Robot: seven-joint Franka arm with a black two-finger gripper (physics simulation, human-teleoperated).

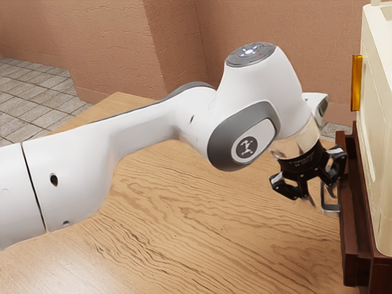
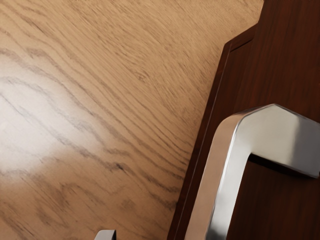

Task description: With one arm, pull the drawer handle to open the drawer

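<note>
Tool (image 1: 311, 192): I see it spread open
Handle (image 2: 226, 172): smooth bent metal, just beside my tool, exterior view's lower right
Table (image 1: 184, 226): wavy-grained tan wood

Rough pinkish-brown walls (image 1: 110, 46), grey tiled floor (image 1: 30, 92), wood-grained table (image 1: 184, 233) with a pale sheen

The table (image 1: 214, 239) is grained tan, handle (image 2: 270, 132) silver, drawer (image 2: 280, 207) seemingly reddish brown.

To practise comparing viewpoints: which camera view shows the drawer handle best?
The wrist view: the metal handle looms large there, its bent corner plain. The exterior view shows it small, beside the end effector.
</note>
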